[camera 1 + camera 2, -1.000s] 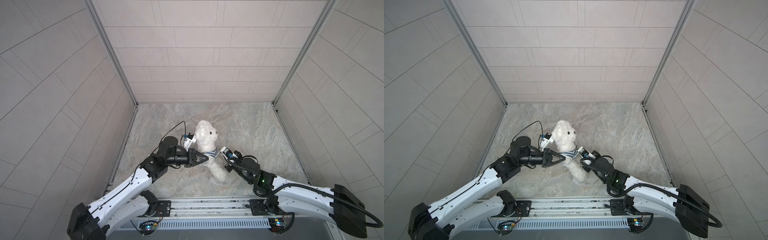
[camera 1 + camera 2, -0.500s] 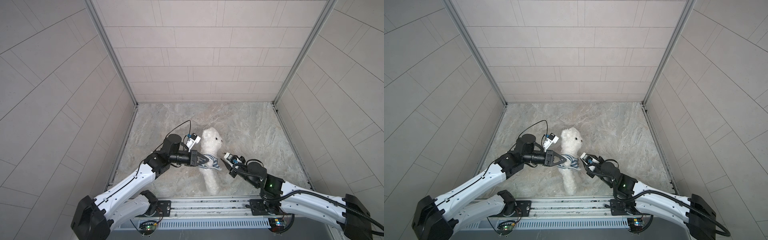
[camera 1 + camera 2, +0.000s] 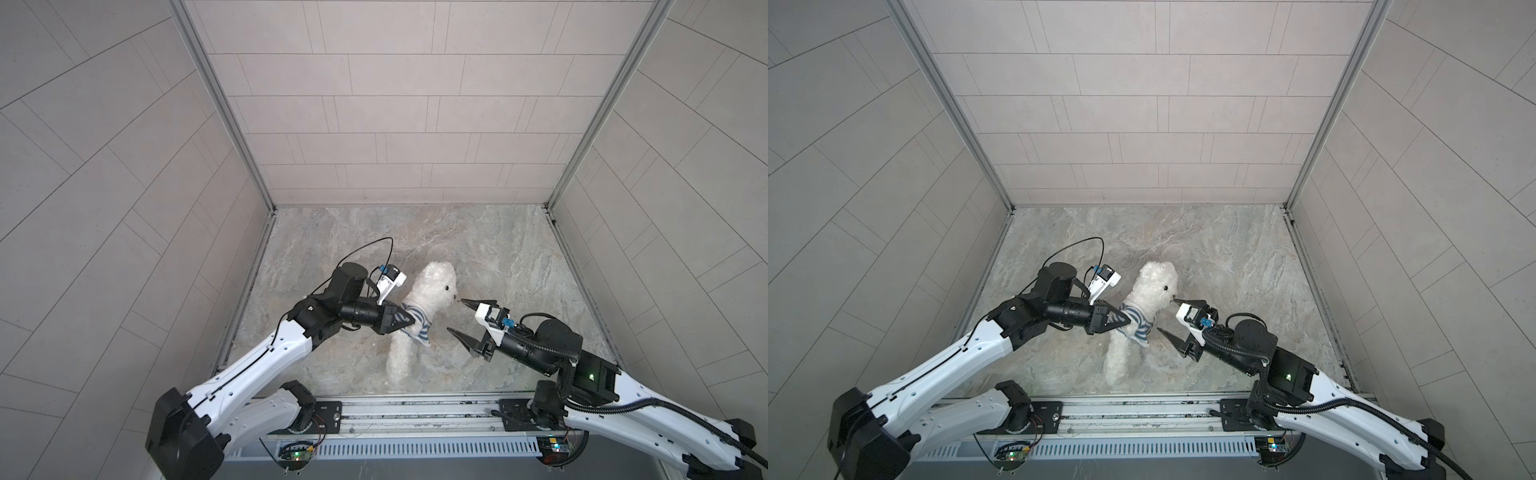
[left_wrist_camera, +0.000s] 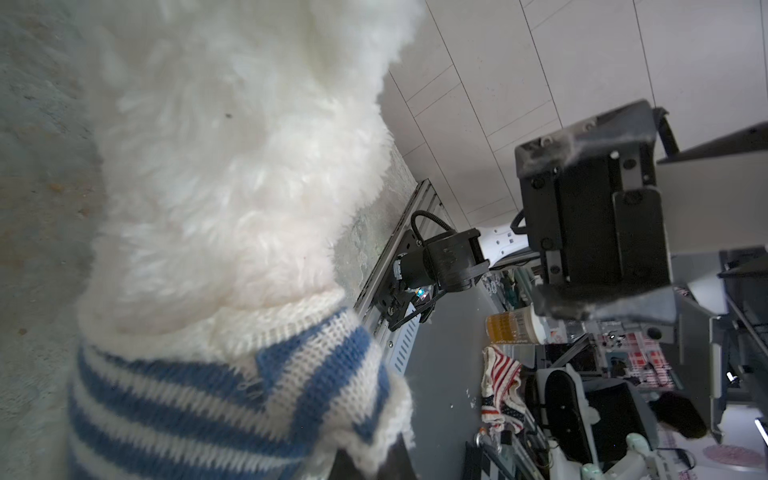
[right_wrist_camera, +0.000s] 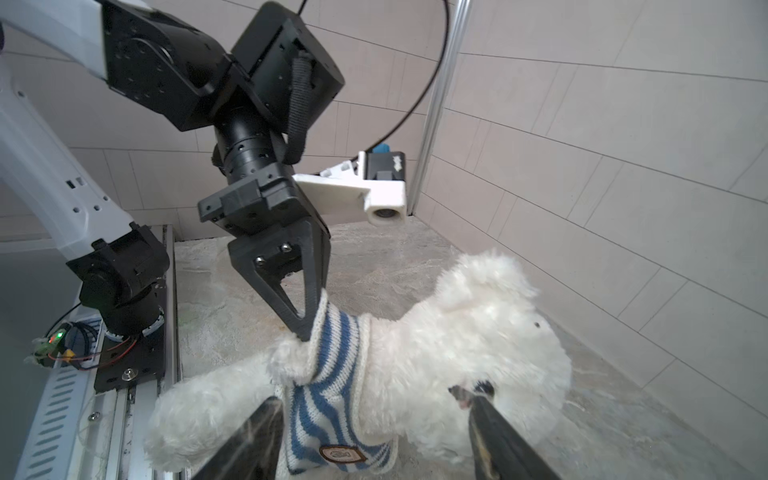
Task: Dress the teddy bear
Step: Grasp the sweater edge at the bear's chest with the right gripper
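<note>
The left gripper [image 3: 410, 320] has its black pointed jaws pressed together on a fold of the blue-and-white striped knitted shirt [image 3: 417, 326], pinching the fabric at its edge, as the right wrist view shows at the fingertips [image 5: 306, 330]. The right gripper [image 3: 454, 316] stands with its jaws spread wide and nothing between them. One fingertip lies just beside the muzzle of the small fluffy white plush teddy bear [image 3: 434, 284] and the other is near the lower edge of the shirt; whether either one touches cannot be told. The shirt sits around the bear's chest just below the head, bunched up high, with a small brown oval badge [image 5: 343, 454] at its hem. The bear lies between the two grippers, its head toward the rear wall and turned to face the right gripper, its legs stretched toward the front metal rail [image 3: 415, 411]. It rests on the grey marble-patterned tabletop [image 3: 478, 249], near the front and about midway across in both top views. Pale tiled walls [image 3: 395, 104] enclose the table on three sides.
</note>
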Available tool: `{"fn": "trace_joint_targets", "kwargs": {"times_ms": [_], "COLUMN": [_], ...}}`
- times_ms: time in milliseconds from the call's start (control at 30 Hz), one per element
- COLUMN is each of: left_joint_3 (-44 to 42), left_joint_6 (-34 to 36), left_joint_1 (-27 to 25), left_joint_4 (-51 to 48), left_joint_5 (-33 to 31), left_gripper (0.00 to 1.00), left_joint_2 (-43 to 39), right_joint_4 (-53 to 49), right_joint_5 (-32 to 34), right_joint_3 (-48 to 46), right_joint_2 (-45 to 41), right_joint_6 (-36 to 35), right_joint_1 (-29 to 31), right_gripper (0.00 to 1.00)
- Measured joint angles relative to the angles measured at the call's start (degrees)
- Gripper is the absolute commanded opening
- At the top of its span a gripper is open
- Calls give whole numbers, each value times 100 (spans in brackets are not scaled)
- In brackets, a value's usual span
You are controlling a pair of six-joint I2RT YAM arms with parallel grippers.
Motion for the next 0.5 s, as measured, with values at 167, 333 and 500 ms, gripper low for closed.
{"fn": "trace_joint_targets", "kwargs": {"times_ms": [167, 333, 500], "left_joint_3": [-634, -857, -868], "left_joint_6": [-1283, -2015, -2396], "left_joint_1": [0, -2, -7], "left_joint_4": [1169, 1508, 1663], "left_joint_5": [-227, -629, -817], "left_gripper": [0, 0, 0], "left_joint_2": [125, 52, -15], "right_joint_4": [225, 396, 557], "right_joint_5": [33, 175, 321], "right_joint_3": [-17, -24, 17], "right_joint_2": [739, 1305, 1808], "right_joint_6": [-321, -715, -922], "right_joint_1": [417, 748, 750], "right_gripper": [55, 38, 29]}}
